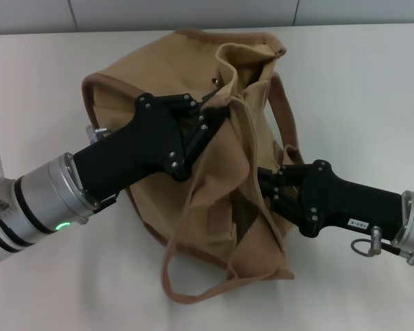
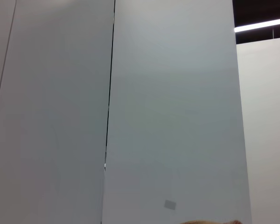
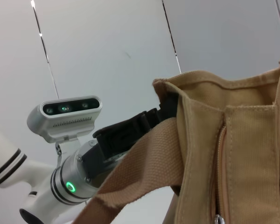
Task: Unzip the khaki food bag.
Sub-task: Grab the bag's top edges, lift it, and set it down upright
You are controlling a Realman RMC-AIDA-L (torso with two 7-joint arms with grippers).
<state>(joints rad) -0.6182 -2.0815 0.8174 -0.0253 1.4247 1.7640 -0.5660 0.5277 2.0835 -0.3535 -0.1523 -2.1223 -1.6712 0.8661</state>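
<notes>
Here I see the khaki food bag [image 1: 193, 138] mid-frame, long axis running upper-left to lower-right; my left gripper [image 1: 217, 103] pinches fabric at its top opening, while my right gripper [image 1: 265, 186] presses its lower-right side, fingers hidden.

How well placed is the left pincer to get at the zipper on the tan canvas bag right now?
Probably poorly placed: the left pincer is already clamped on fabric at the open top of the tan canvas bag, with the zipper on the side facing the right pincer. The zipper pull itself shows in the right wrist view; the right pincer meets the bag's side.

Head cam high, downward – both wrist cams upward, wallward; shared khaki food bag [image 1: 193, 172].
</notes>
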